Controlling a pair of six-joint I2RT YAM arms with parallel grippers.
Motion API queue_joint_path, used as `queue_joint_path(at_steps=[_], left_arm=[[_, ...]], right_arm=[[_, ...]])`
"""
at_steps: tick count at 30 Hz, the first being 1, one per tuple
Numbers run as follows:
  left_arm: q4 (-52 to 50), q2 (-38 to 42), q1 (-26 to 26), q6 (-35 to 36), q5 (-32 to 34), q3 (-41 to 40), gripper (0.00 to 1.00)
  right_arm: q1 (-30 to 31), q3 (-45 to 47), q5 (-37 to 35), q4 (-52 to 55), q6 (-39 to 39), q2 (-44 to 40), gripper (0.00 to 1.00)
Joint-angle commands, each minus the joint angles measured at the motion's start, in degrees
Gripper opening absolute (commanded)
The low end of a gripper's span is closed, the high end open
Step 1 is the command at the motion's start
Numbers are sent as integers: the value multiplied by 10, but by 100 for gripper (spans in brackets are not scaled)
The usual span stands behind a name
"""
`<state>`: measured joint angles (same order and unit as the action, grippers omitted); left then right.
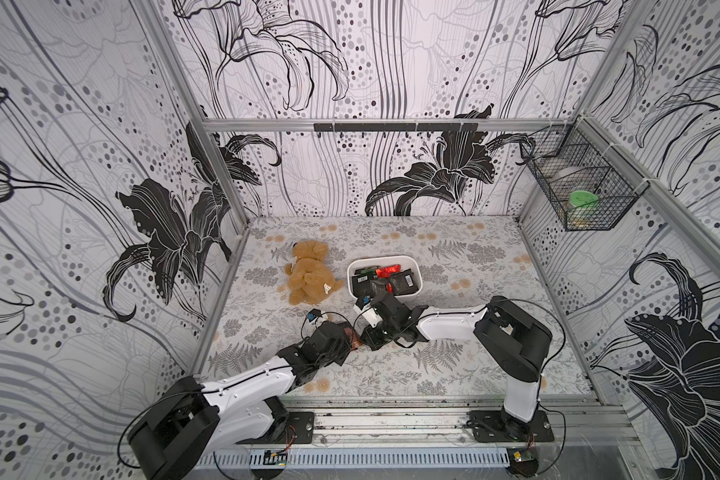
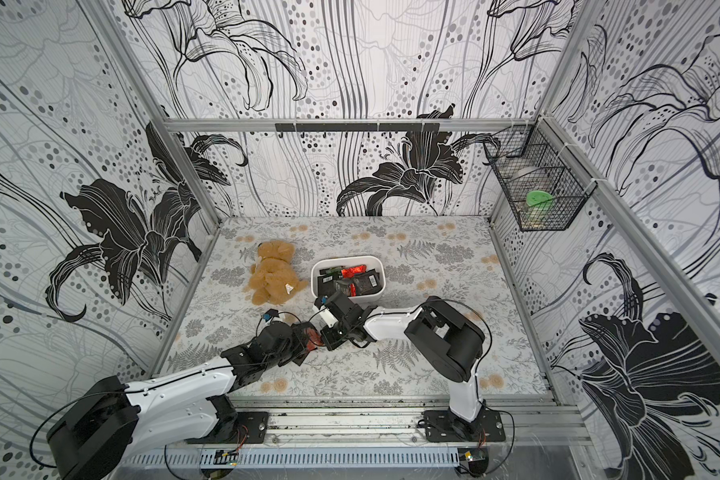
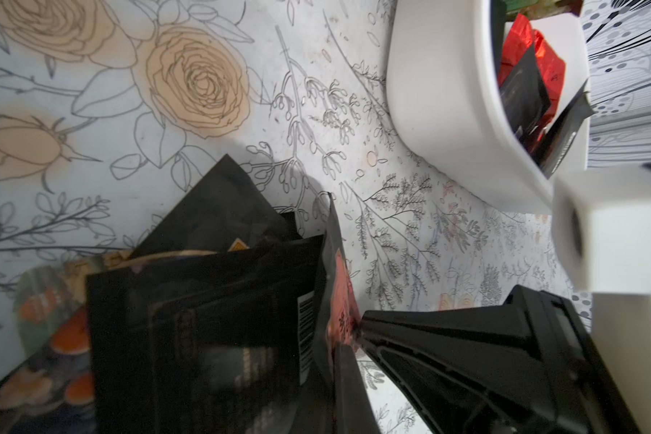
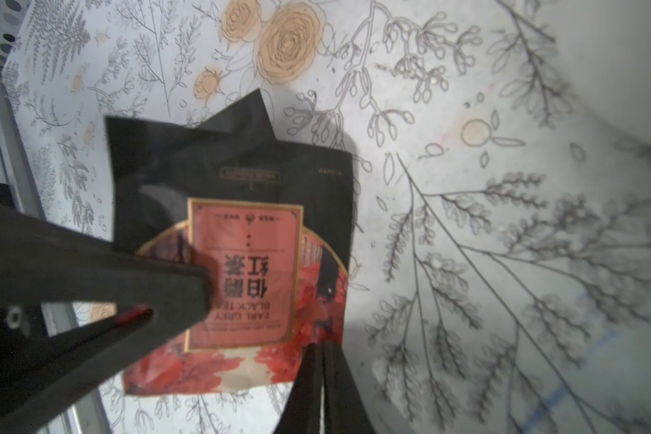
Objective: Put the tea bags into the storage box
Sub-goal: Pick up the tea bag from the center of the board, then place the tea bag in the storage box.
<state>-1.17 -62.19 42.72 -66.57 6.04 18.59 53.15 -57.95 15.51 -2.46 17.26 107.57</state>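
Low over the tabletop (image 1: 454,353), the left hand (image 4: 188,304) and the right hand (image 4: 320,360) both pinch the red-labelled tea bag (image 4: 249,244); the storage box (image 1: 385,258) just beyond holds other tea bags (image 1: 404,282)

Bright even top views (bowed edges), dim wrist views, blurred foreground

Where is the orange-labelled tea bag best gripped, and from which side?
I'd pinch it near one edge, a finger on each flat face, coming in along its plane. The orange-labelled tea bag is a thin flat sachet, edge-on to the left gripper, which is shut on it just so; the right gripper is shut at its corner.
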Motion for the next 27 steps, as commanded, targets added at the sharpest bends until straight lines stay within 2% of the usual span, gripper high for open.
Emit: queue_joint_path(at_steps=[1, 5, 9, 11, 13, 16, 18, 21, 24, 27], left_arm=[[-25, 26, 2, 13, 10, 22, 0], [-54, 71, 2, 14, 7, 26, 0], [-112, 123, 4, 27, 11, 57, 0], [-188, 139, 8, 46, 52, 101, 0], [-281, 133, 17, 61, 119, 162, 0], [-334, 104, 20, 87, 158, 231, 0], [-334, 75, 21, 108, 166, 276, 0], [-306, 19, 22, 140, 173, 327, 0], [-275, -57, 22, 173, 162, 385, 0], [-259, -143, 22, 202, 142, 457, 0]], right_arm=[[3, 35, -57, -32, 9, -55, 7], [3, 113, -161, -80, 24, -163, 7], [3, 206, -299, -113, 49, -291, 13], [2, 245, -350, -128, 58, -361, 19], [1, 286, -390, -145, 61, -423, 28], [1, 318, -439, -145, 71, -481, 46], [1, 329, -486, -128, 98, -505, 64], [1, 340, -517, -129, 119, -515, 83], [1, 349, -526, -159, 111, -503, 92], [1, 332, -525, -156, 79, -460, 95]])
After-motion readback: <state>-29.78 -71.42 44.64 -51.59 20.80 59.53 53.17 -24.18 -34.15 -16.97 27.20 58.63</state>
